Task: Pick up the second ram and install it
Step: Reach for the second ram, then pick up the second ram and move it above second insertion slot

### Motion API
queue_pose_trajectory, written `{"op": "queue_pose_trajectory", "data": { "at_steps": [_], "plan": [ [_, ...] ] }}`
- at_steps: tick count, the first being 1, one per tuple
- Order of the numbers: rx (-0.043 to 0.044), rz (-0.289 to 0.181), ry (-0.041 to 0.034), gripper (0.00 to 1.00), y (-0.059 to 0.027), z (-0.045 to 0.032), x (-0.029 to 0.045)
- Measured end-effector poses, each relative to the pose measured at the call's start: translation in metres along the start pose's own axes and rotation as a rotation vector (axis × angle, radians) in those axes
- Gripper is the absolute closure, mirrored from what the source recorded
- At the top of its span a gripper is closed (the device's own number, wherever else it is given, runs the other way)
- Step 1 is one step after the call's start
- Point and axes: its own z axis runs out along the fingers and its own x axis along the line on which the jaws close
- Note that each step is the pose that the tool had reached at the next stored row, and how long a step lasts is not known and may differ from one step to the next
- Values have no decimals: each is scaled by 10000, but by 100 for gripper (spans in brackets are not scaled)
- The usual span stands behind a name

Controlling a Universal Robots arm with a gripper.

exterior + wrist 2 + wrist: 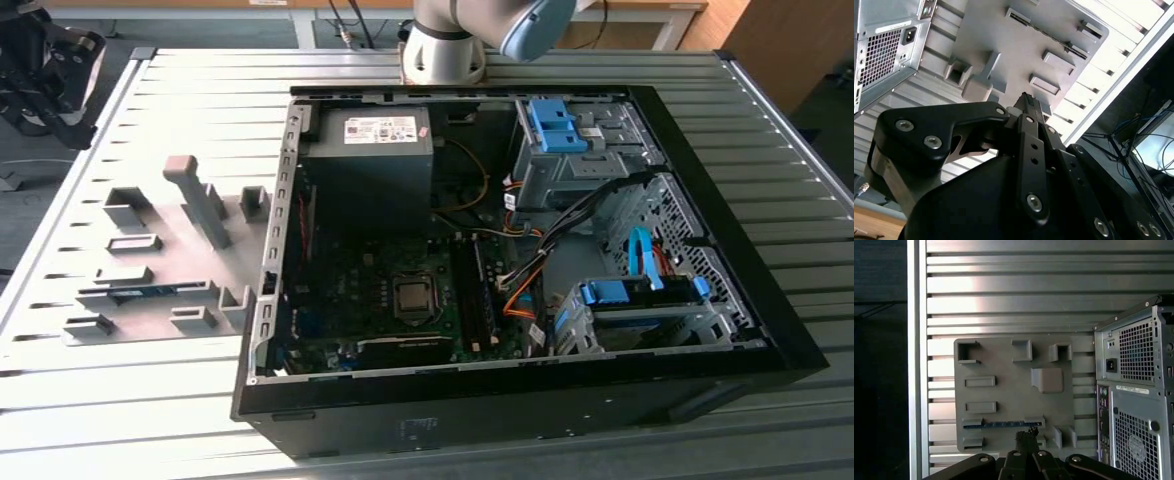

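Observation:
The second ram (144, 292) is a thin blue-green stick lying in a slot of the grey holder plate (160, 250), on the exterior view's left beside the open computer case (507, 250). In the first wrist view the ram (1004, 424) runs along the plate's near row of blocks. My gripper (1027, 433) hangs high above the plate, its dark fingertips close together with nothing between them, just over the ram's end. In the second wrist view the gripper (1027, 100) points at the same plate (1019, 45).
The arm's base (441, 45) stands at the table's far edge behind the case. Inside the case are a power supply (367, 150), the motherboard (387, 300) with its long black slots (470, 290), orange cables and blue drive cages (641, 300). The ribbed metal table (147, 390) surrounds everything.

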Motion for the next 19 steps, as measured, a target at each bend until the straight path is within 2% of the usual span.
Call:
{"op": "queue_pose_trajectory", "data": {
  "at_steps": [13, 19],
  "plan": [
    [-3, -59, 2, 89, 0, 0, 4],
    [-28, -1003, 46, 89, 0, 3, 5]
  ]
}}
